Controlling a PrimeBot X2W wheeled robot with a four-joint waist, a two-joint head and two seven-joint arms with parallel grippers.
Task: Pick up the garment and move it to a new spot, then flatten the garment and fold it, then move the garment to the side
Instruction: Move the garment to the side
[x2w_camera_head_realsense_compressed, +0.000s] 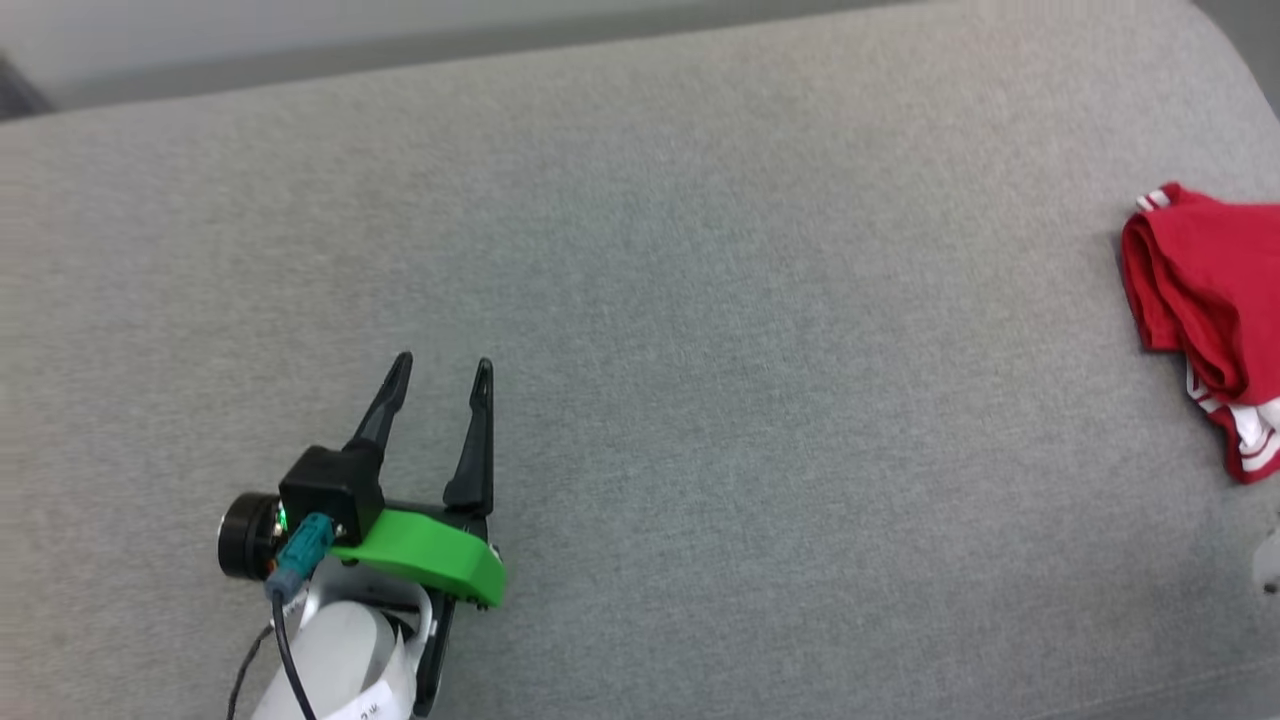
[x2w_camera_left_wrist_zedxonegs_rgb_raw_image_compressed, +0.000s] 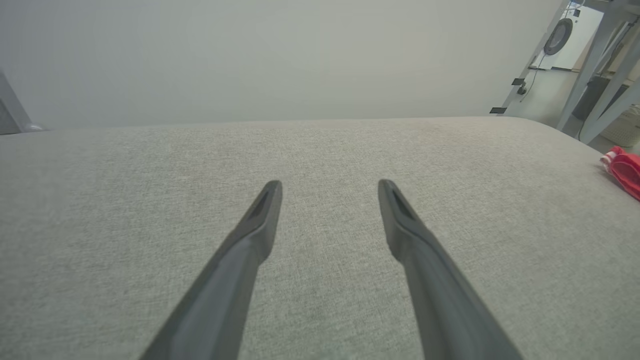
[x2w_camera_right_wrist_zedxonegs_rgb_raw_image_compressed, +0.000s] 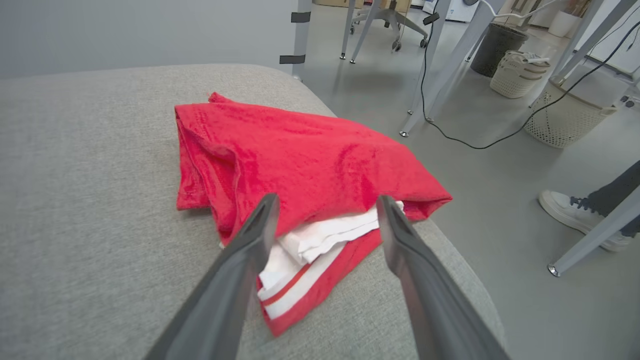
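The garment (x2w_camera_head_realsense_compressed: 1205, 290) lies folded at the right edge of the grey fabric surface (x2w_camera_head_realsense_compressed: 700, 300), near its rounded corner. Its long axis runs near-to-far, and the white striped sleeve end points toward the robot. The right end effector (x2w_camera_right_wrist_zedxonegs_rgb_raw_image_compressed: 326, 198) is spread at that end, gripping nothing. The left end effector (x2w_camera_head_realsense_compressed: 443, 362) is spread and empty, well apart from the garment.

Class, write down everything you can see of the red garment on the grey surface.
The garment is red, soft-looking fabric, folded into a loose, rumpled bundle. White layers and red-and-white striped trim stick out at one edge. It lies on the grey upholstered surface, close to its rounded corner. The open right hand points at that striped edge; contact cannot be told.
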